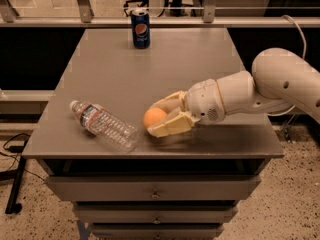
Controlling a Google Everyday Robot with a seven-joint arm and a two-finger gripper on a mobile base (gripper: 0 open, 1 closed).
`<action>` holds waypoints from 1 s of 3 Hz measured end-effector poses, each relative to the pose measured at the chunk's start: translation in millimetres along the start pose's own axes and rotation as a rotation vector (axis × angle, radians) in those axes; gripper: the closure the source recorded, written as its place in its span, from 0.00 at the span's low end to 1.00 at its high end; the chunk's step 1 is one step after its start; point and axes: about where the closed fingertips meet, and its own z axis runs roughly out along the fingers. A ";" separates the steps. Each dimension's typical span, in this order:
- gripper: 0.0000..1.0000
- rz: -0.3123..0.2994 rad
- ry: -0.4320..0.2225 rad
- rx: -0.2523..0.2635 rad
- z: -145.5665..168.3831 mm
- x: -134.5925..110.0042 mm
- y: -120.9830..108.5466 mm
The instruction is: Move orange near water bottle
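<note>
The orange is sitting loosely between the two fingers of the gripper, which is reaching in low from the right over the front of the grey table. The water bottle is lying on its side near the orange, to its left. A blue Pepsi can is standing upright at the far edge.

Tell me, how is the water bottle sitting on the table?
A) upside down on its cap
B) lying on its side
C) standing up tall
B: the water bottle lies flat on its side on the table, and the gripper is letting go of the orange right beside it.
</note>
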 end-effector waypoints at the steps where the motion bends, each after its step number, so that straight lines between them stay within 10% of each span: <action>1: 0.15 -0.009 -0.001 0.001 0.5 -0.3 0.8; 3: 0.00 -0.014 0.001 0.001 0.5 -0.3 1.1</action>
